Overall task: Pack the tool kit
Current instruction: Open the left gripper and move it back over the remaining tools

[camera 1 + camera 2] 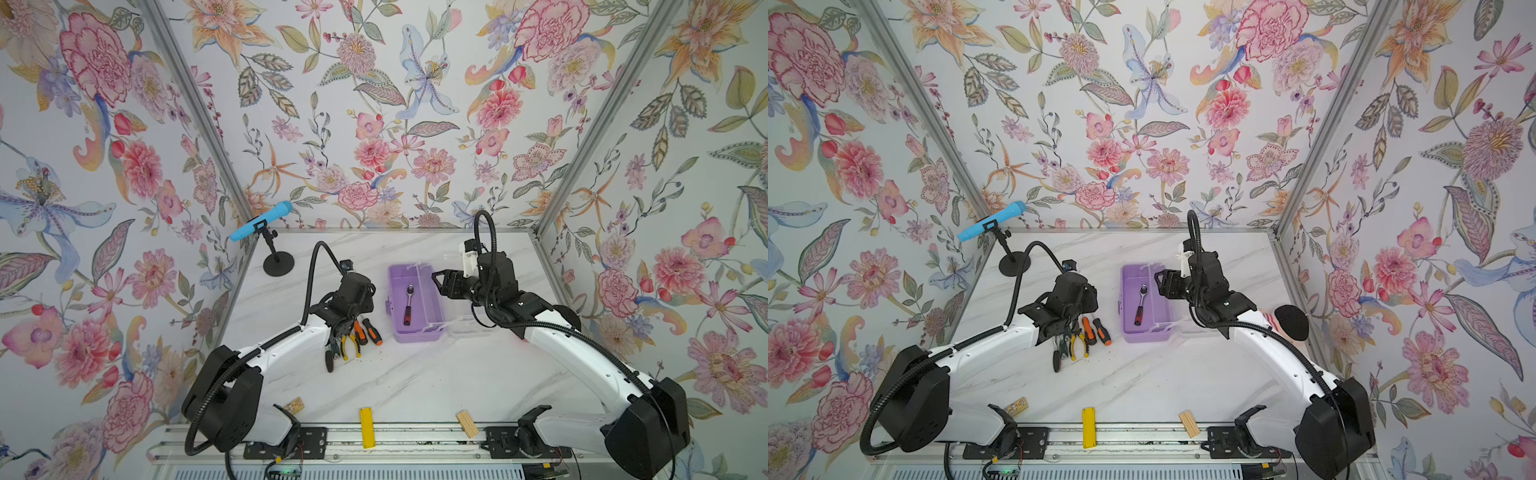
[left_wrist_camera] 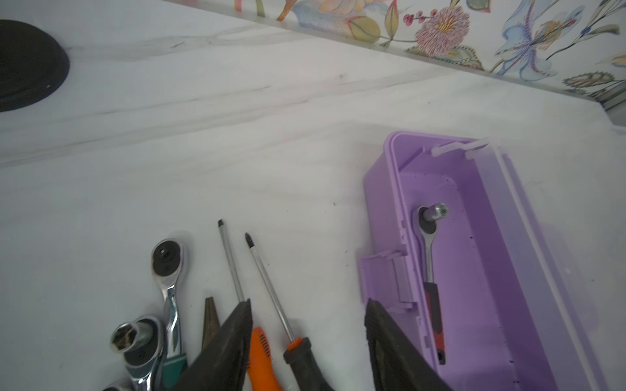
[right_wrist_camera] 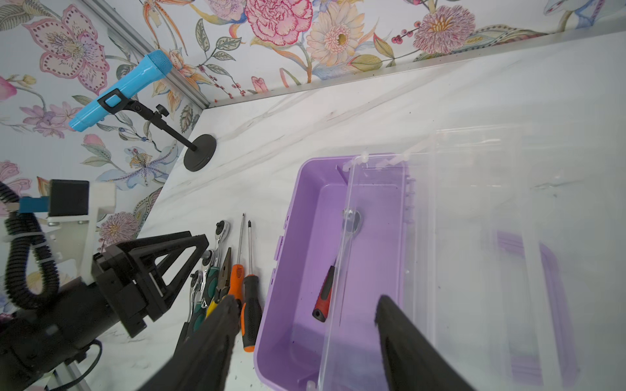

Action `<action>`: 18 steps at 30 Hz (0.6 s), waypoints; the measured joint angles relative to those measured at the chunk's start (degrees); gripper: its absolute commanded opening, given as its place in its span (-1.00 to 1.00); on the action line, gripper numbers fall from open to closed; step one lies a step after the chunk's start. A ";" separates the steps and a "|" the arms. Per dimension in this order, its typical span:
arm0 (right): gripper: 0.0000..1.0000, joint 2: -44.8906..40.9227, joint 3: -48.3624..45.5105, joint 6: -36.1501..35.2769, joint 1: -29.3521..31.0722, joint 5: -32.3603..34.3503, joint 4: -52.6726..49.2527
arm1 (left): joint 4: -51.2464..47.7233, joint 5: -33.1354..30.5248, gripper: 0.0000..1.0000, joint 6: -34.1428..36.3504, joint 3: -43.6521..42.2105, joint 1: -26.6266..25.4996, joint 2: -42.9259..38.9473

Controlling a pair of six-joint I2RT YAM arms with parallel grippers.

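Note:
The lilac tool kit case (image 1: 432,332) stands open at mid-table, its clear lid (image 3: 457,257) folded flat on the far side from the loose tools. A red-and-black-handled ratchet (image 1: 408,305) lies inside. Left of the case lie two orange-black screwdrivers (image 1: 371,331), yellow-handled pliers (image 1: 350,345) and more ratchets with a socket (image 2: 130,338). My left gripper (image 2: 308,304) hangs open just over the screwdriver handles (image 2: 305,359), holding nothing. My right gripper (image 3: 305,301) is open above the case's near end, empty.
A blue microphone (image 1: 259,226) on a black stand (image 1: 278,265) occupies the back left corner. A flat yellow bar (image 1: 366,427) and a small wooden block (image 1: 467,424) lie at the front edge. Floral walls close in three sides.

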 measured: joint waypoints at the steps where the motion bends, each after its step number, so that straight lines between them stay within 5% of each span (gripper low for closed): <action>1: 0.32 0.22 0.11 0.00 0.81 0.31 -0.11 | -0.81 -0.26 0.15 -0.44 -1.77 0.00 -1.14; 11: 0.32 4.31 0.13 0.26 3.87 0.13 -1.18 | -9.64 -2.93 0.30 -6.69 -13.79 1.64 -14.08; 18: 0.27 4.33 0.13 0.26 4.00 0.13 -1.31 | -11.65 -2.47 0.28 -9.14 -18.40 4.33 -15.72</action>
